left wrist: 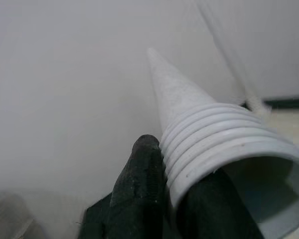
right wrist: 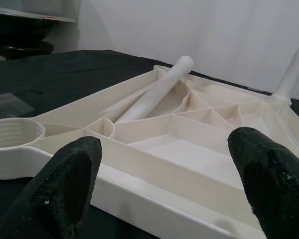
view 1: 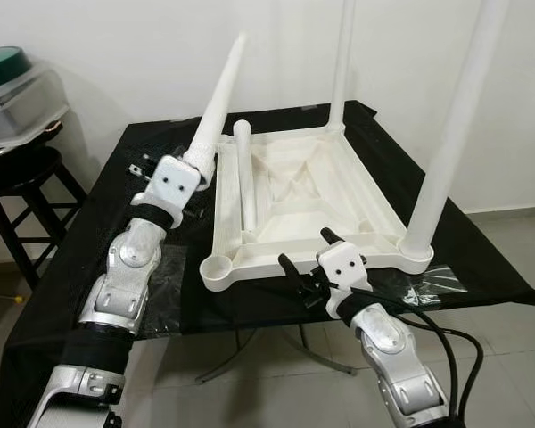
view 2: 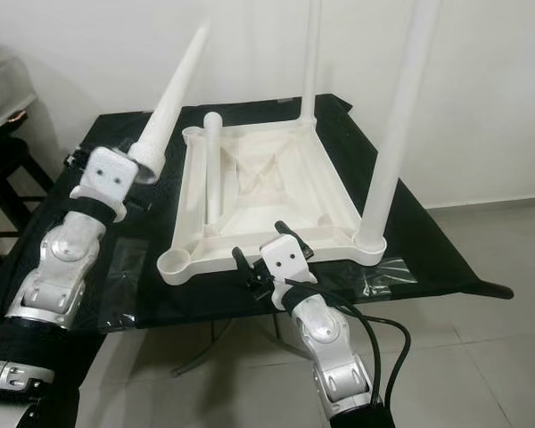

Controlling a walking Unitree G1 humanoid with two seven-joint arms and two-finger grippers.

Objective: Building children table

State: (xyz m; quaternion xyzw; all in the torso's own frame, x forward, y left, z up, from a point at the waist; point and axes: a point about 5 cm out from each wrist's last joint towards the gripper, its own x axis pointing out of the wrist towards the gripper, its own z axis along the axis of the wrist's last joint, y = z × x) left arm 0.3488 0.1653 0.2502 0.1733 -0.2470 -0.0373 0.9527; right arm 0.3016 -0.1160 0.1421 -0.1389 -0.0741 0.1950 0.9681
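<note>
Tabletop (view 1: 294, 192), white plastic, upside down, frame centre on black-covered surface (view 1: 98, 223). Left end effector (view 1: 192, 169), centre-left, pinches threaded end of tapered leg (view 1: 221, 94) pointing up. Loose leg (view 1: 243, 174) lies inside tabletop. Two legs (view 1: 450, 134) stand screwed in at right. Right end effector (view 1: 308, 250), lower centre, fingers spread, at near rim.

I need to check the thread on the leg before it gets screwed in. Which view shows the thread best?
The left wrist view: the thread at the open end of the leg is close up, ridges distinct, beside a finger of the left tool. In both eye views the leg points up and away, its thread hidden at the tool.
</note>
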